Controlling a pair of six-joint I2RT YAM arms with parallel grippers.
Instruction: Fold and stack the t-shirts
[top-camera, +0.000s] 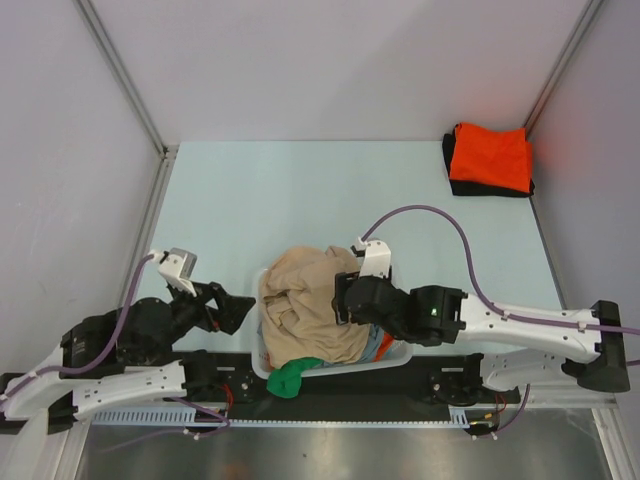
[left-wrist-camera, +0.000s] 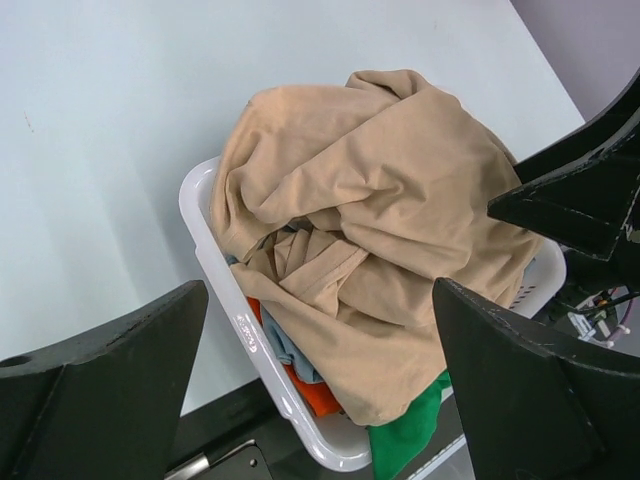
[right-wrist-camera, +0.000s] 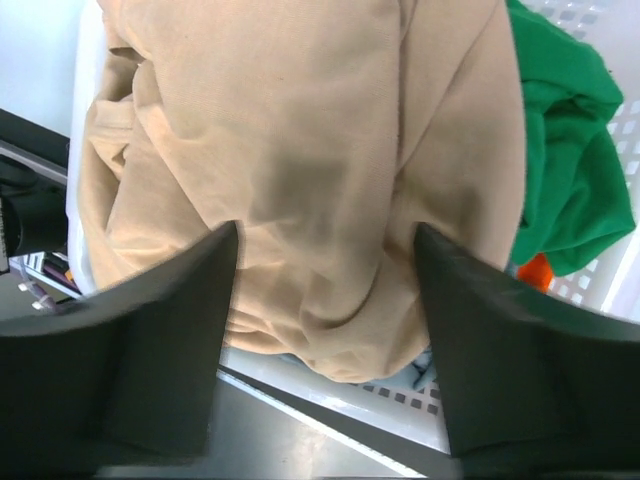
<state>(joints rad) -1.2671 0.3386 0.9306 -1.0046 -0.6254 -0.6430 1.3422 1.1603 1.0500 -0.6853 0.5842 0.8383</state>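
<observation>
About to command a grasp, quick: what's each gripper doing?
Left gripper: open, empty, beside the laundry basket.
Right gripper: open over the tan t-shirt, holding nothing.

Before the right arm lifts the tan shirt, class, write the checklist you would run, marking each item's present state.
1. Right end effector open above tan shirt: ok.
2. Cloth pinched for lifting: not ok, jaws apart.
3. Left end effector open beside basket: ok.
4. Green shirt free of tan shirt: cannot tell.
5. Folding room on table beyond basket: ok.
6. Orange shirt folded at far right corner, out of the path: ok.
</observation>
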